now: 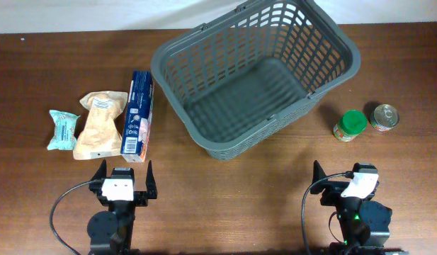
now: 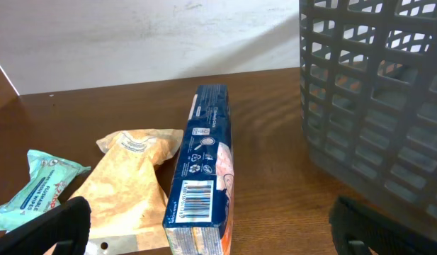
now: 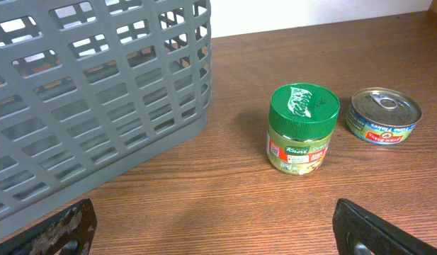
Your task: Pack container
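Left hand (image 1: 125, 170) hangs low over the near edge of the counter (image 1: 225, 191), fingers spread wide and holding nothing. My right hand (image 1: 338, 172) is the same on its side, open and empty.

The container (image 1: 246, 95) sits at the far middle of the counter, turned at an angle. Its floor is bare, so I judge that packing has not begun and the step in hand is choosing the first item.

To my left lie a blue box (image 1: 138, 113) standing on its long narrow edge, a tan pouch (image 1: 99, 126) touching or just beside it, and a teal packet (image 1: 63, 129) at the outer end. To my right a green-lidded jar (image 1: 350, 125) stands upright near the container's corner, with a tin can (image 1: 384, 117) just beside it.

For my left hand the box is the likeliest pick: nearest, straight ahead, and thin enough to take across its faces. I would need to come down over its top edge, close squarely, lift above the rim, then carry it right. The pouch crowding it could get nudged. The jar would suit my right hand, gripped around the lid.
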Action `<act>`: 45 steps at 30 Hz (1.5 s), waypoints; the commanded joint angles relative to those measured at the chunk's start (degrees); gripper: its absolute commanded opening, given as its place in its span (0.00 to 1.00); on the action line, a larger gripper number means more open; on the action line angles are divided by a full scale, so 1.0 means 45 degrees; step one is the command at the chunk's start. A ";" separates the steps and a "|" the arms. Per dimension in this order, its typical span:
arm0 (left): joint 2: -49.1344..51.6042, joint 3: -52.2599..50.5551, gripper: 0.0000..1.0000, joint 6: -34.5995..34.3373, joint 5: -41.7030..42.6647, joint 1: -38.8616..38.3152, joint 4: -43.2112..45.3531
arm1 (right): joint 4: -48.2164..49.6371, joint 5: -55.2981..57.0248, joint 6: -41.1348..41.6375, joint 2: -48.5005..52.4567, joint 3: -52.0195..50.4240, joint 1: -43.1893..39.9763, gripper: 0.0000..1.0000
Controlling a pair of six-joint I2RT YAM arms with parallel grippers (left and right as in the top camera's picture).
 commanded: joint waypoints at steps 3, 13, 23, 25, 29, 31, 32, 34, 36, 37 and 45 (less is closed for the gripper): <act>-0.0131 -0.0112 0.99 -0.0073 0.0083 -0.0058 0.0083 | 0.0010 -0.0068 0.0010 -0.0097 -0.0097 0.0126 0.99; -0.0131 -0.0112 0.99 -0.0073 0.0083 -0.0058 0.0078 | 0.0015 -0.0068 0.0010 -0.0097 -0.0097 0.0126 0.99; -0.0087 0.0544 0.99 -0.0083 0.1705 -0.0058 0.1069 | 0.0034 -0.1647 0.1336 -0.0092 0.0063 0.0126 0.99; 0.0112 0.1321 0.99 -0.0073 0.1598 -0.0058 0.0908 | -0.0044 -0.1870 0.1511 -0.0053 0.0355 0.0126 0.99; 0.2059 0.4503 0.99 -0.0053 0.0724 -0.0058 -0.0364 | -0.0597 -0.1282 0.1549 0.1054 0.3230 0.0126 0.99; 0.4673 0.7543 0.99 -0.0015 0.0651 -0.0058 -0.2317 | -0.2633 -0.0801 0.1447 0.3254 0.6368 0.0126 0.99; 0.5663 0.8660 0.99 -0.0015 0.0656 -0.0058 -0.3002 | -0.3468 -0.0733 0.1433 0.4279 0.7606 0.0121 0.99; 0.7567 1.0890 0.99 -0.0015 0.0656 -0.0058 -0.4201 | -0.4974 -0.0738 0.1399 0.6377 1.0195 0.0126 0.99; 0.9063 1.2726 0.99 0.0117 0.0699 -0.0058 -0.5139 | -0.6057 -0.0763 0.1263 0.8014 1.2327 0.0126 0.99; 0.9967 1.3925 0.99 0.0427 0.0835 -0.0058 -0.5848 | -0.6698 -0.0850 0.0874 0.8903 1.3571 0.0126 0.99; 1.5494 2.2333 0.99 0.1161 0.0933 -0.0063 -1.0860 | -1.0355 -0.3045 0.0044 1.3925 2.1551 0.0126 0.99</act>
